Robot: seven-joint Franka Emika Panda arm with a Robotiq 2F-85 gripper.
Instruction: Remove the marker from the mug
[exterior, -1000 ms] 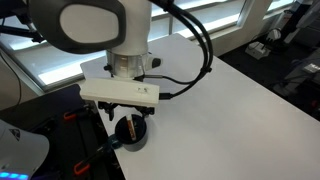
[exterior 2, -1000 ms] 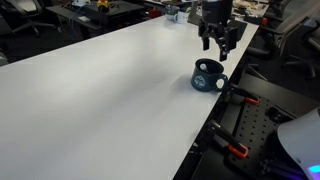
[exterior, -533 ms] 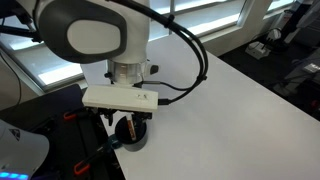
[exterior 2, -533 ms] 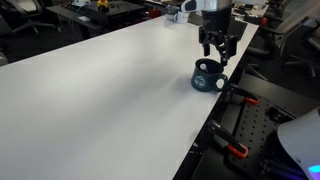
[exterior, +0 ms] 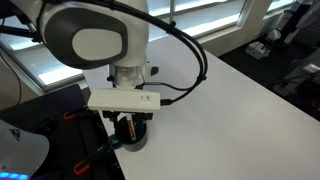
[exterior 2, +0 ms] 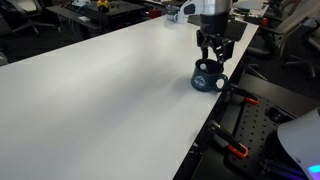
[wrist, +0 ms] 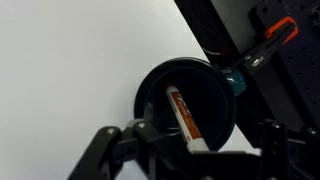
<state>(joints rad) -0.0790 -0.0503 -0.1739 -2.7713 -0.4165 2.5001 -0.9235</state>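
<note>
The dark mug (exterior: 132, 141) stands near the white table's edge; it also shows in an exterior view (exterior 2: 207, 77) and sits in the middle of the wrist view (wrist: 190, 100). The orange-red marker (wrist: 184, 116) leans inside it, its upper end poking out between my fingers (exterior: 127, 127). My gripper (wrist: 195, 152) is open, directly above the mug, with one finger on each side of the marker's top and not touching it. In both exterior views the gripper (exterior 2: 214, 58) hangs just over the mug's rim (exterior: 128, 124).
The white table (exterior 2: 110, 90) stretches away from the mug. Its edge is right beside the mug, with orange clamps (wrist: 281, 29) on the dark frame there (exterior 2: 238, 97). Black cables (exterior: 190, 60) hang from the wrist.
The gripper has come down closer to the mug, its fingers now around the marker's top. The mug and marker have not moved.
</note>
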